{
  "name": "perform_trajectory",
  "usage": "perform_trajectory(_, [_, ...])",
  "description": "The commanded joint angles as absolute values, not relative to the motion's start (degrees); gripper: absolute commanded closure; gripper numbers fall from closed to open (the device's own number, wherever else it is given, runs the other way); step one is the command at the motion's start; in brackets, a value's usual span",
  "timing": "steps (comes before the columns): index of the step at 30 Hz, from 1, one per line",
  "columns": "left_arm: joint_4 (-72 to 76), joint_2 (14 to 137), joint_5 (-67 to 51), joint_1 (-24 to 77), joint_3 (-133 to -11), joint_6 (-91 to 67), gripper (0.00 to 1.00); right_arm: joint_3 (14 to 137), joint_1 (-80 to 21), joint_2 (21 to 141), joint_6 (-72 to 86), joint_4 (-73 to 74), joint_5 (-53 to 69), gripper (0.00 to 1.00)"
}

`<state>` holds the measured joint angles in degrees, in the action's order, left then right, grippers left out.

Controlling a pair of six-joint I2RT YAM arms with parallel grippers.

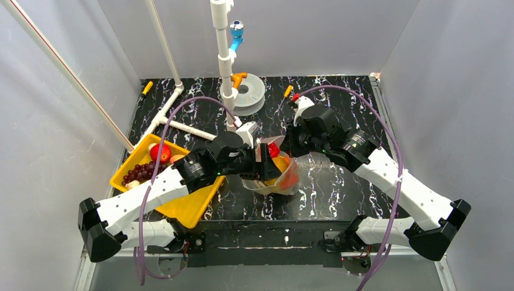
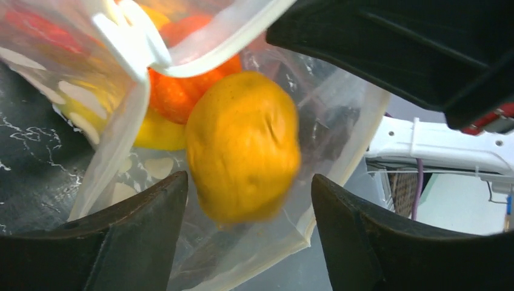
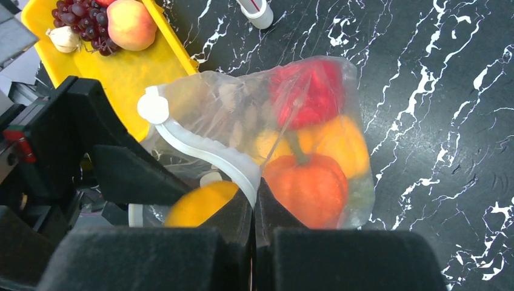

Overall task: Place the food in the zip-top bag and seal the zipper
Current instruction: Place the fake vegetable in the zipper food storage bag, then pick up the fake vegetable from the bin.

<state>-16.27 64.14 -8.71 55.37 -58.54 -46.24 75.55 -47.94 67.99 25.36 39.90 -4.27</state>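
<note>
Left gripper [image 2: 248, 177] released — jaws spread, yellow-orange fruit [image 2: 242, 145] loose between them at the zip-top bag [image 3: 242, 103] mouth. Right gripper [image 3: 254, 203] clenched on the zipper [image 3: 206, 154].

White-dotted clear bag [image 3: 242, 115], yellow tray [image 3: 121, 73]

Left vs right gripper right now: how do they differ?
Left gripper: fingers spread, with a blurred orange fruit between them, not clamped. Right gripper: fingers closed, pinching the zipper. The left holds nothing; the right grips the mouth's rim. Shared: both are at the zip-top bag.
</note>
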Motion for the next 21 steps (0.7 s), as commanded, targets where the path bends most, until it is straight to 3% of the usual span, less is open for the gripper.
perform_trajectory(1, [-19.7,63.9,-3.7,56.0,-62.2,-44.4,0.22,76.8,-47.6,66.4,26.0,35.7,-3.3,0.99])
perform_trajectory(5, [-20.5,61.6,-2.0,56.0,-61.7,-43.6,0.02,76.3,-47.6,66.0,26.1,35.8,-3.5,0.99])
perform_trajectory(21, [-33.2,48.0,1.7,55.9,-67.5,-24.4,0.00,74.9,-47.6,65.4,25.2,36.0,-5.3,0.99])
